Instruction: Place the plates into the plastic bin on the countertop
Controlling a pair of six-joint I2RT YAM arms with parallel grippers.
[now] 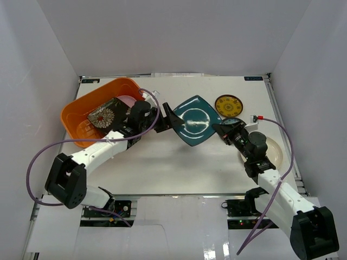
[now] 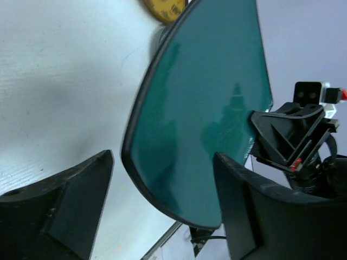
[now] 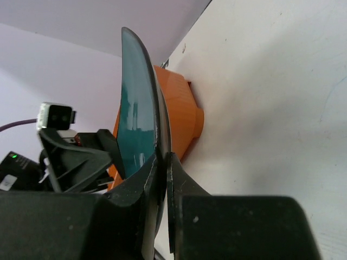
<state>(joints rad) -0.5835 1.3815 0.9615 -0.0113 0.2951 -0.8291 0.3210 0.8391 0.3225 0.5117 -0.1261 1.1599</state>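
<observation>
- Teal plate (image 1: 196,120) held tilted above the countertop (image 1: 179,168), right gripper (image 1: 221,129) pinching its rim.
- Left gripper (image 1: 165,118) spread wide at the opposite edge — seat the rim deep before you clamp.

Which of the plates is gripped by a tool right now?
The teal rounded-square plate, pinched at its rim by the right tool and raised on edge; no other plate is held.
</observation>
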